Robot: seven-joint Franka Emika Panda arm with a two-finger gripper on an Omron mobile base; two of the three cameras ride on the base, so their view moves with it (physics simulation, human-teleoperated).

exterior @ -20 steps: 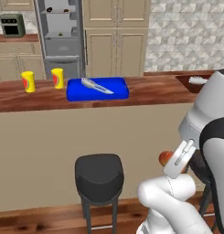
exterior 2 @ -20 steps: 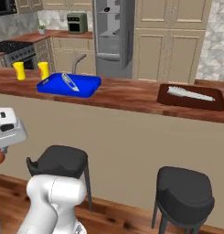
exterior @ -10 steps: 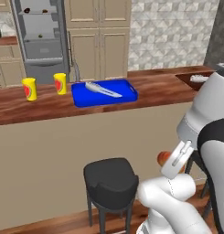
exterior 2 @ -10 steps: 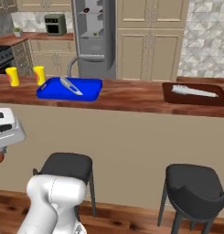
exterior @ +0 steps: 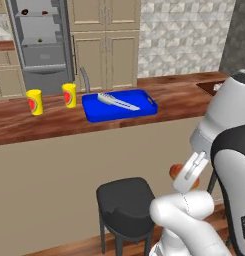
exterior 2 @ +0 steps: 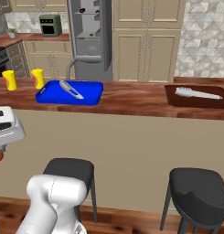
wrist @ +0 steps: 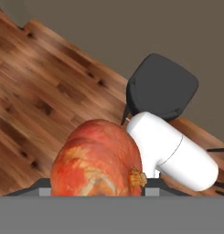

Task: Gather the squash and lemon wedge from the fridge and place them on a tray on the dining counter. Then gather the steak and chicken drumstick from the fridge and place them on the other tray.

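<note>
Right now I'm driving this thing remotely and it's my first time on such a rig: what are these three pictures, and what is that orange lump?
The machine is a white arm on a driving base. Two pictures come from cameras on the base, behind the arm to its left and right; the third looks along the gripper. Ahead is the dining counter, with the blue tray and the dark brown tray on it, each holding a pale utensil. Two yellow cups stand beside the blue tray, black stools in front, the open fridge behind. The orange lump is the squash, low between the gripper's fingers, seemingly held, not yet on a tray.
</note>
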